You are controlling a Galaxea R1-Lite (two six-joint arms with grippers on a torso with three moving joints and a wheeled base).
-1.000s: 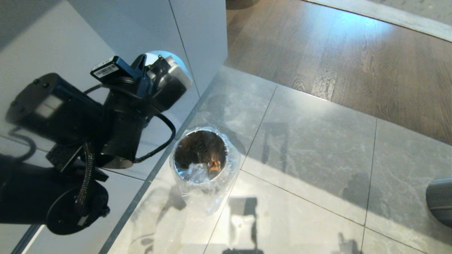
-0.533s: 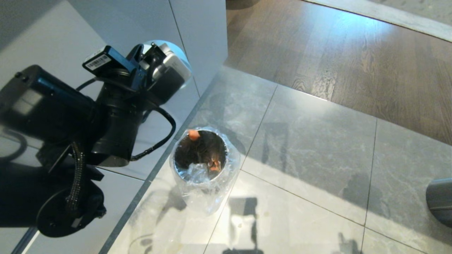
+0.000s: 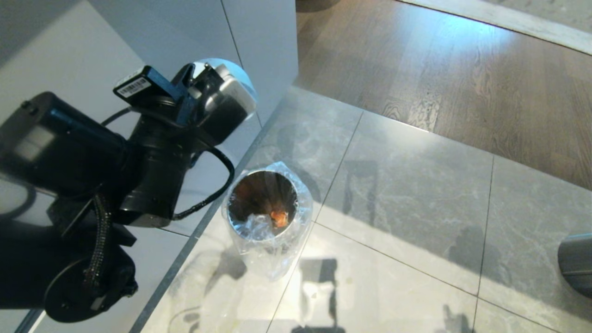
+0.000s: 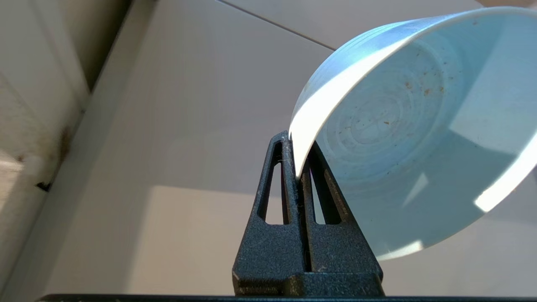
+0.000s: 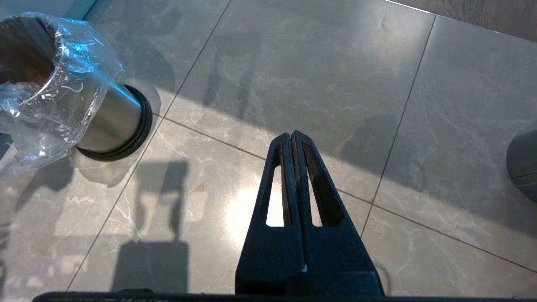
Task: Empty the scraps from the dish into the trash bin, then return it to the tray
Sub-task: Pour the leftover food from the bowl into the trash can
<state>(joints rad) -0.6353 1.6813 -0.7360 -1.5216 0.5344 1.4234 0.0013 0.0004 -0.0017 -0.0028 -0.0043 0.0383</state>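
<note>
Bright daylight falls from the upper right, glaring on the wood floor (image 3: 462, 69) and glossy tiles (image 3: 393, 208). Hard shadows cross the lower frame. The near black arm (image 3: 69, 152) at left is blurred; the bin liner (image 5: 63, 50) sparkles.

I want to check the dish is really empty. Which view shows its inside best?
The left wrist view: the dish, pinched by the left gripper, faces the camera, bare but for specks. The head view shows only its rim behind the arm; the right wrist view misses it.
</note>
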